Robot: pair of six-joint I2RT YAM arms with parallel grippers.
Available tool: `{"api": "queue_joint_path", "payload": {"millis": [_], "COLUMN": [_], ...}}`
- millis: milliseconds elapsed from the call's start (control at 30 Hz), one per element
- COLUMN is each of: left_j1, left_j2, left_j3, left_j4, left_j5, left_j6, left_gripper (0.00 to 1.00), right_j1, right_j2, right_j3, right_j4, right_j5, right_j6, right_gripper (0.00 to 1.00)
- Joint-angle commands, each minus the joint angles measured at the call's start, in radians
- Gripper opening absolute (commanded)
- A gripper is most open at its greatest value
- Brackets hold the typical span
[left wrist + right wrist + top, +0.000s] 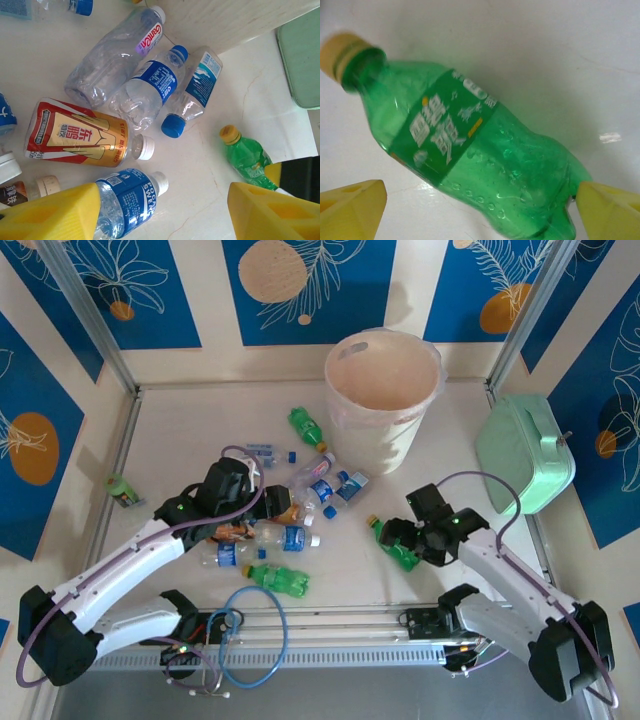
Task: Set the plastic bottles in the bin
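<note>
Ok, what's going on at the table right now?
Two robot arms are clearing plastic bottles into the bin. The right gripper is open and straddles a green bottle lying on the table, not yet closed on it. The left gripper hangs open over the main cluster, a blue-labelled bottle beside one finger. The bin stands at the far side.

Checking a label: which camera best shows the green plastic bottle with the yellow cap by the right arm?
Right wrist view: the green plastic bottle lies large, label and cap plain. Top external shows the bottle small, partly under the right pincer. Left wrist catches the bottle's upper half.
</note>
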State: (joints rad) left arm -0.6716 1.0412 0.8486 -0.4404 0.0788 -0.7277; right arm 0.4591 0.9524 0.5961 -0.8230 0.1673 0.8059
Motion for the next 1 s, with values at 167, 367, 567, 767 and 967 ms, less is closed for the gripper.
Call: {"api": "queue_joint_path", "payload": {"millis": [167,367,567,767,967], "left_j1": [-0.001,0.000,0.000,0.000,0.000], "left_j2": [0.009,0.004,-0.006,-0.009,0.000], "left_j3": [-0.023,-0.028,-0.039,-0.054,-0.054], "left_j4": [0.048,0.043,0.035,0.046,0.059], "left_j5": [0.025,0.036,0.034,0.032,0.040], "left_j6": [-0.003,0.003,0.006,-0.003,-0.013], "left_gripper": [0.69,0.69,0.69,0.69,0.68], "right_j1": [0.087,0.093,0.099,0.168,0.202], "right_j2": [0.135,0.241,0.337,0.360,0.373], "right_j3": [0.039,0.077,0.128,0.153,0.153], "right_j4": [0.048,0.076,0.056,0.012,-0.005], "right_j5": [0.010,0.056,0.094,0.135,0.162], "right_j6": [-0.010,-0.029,-0.021,0.013,0.041], "right_gripper": [0.95,0.92,0.80,0.85,0.84]}}
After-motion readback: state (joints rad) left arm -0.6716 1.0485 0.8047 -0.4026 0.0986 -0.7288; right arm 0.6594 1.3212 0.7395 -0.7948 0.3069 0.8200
